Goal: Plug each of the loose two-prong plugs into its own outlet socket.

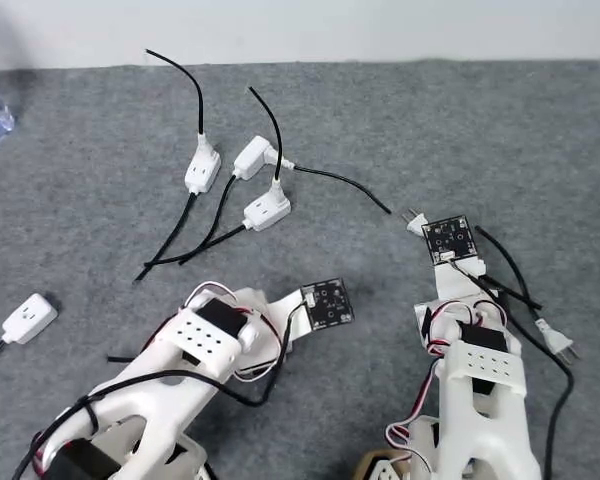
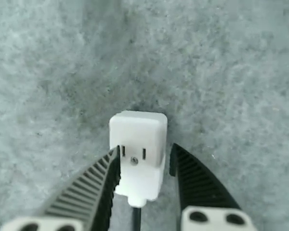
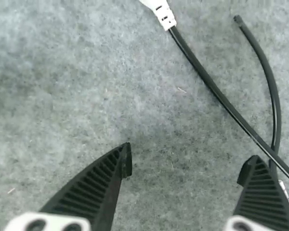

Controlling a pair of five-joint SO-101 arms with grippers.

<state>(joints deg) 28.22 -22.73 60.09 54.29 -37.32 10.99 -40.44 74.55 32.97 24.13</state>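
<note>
- Looking steeply down from high over the whole grey carpet (image 1: 460,130).
- Pointing down from each wrist, sitting close over patches of that carpet.

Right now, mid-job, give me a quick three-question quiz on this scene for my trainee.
1. True or false: the right gripper is shut.
2. What sits between the left gripper's fingers? A) a socket B) a bare cord C) nothing
3. In the high view, how many white cord ends lie clustered beyond the arms?

Key: 1 false, its fingers are wide apart with nothing between them; 2 A; 3 three.
</note>
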